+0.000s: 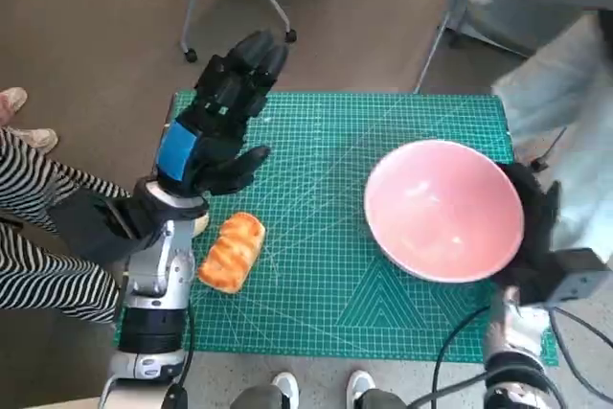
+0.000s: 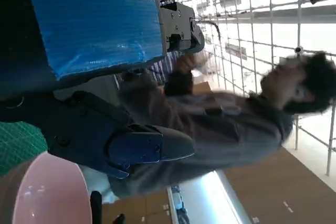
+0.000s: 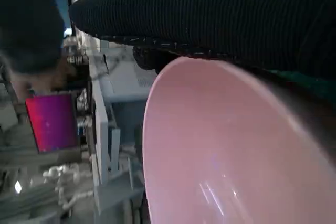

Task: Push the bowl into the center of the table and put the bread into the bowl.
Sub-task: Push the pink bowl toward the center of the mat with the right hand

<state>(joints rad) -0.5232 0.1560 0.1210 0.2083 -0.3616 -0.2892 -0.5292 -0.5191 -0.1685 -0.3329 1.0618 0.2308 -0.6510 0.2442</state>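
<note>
Right hand [image 1: 536,237] rests against the outer right side of the bowl [image 1: 443,209], glove flat on its wall (right wrist view shows the glove along the rim), likely so it can shove the bowl toward the middle; whether its fingers hook the rim, cannot tell. Bowl sits right of centre on the green mat [image 1: 326,141] on the tabletop. It is pink, glossy, shallow, with nothing in it. Left hand [image 1: 215,126] hangs raised above the mat, fingers spread, holding nothing, just beyond the bread [image 1: 231,252]. The bread lies near the mat's left edge: a golden, ridged roll, not yet touched.
</note>
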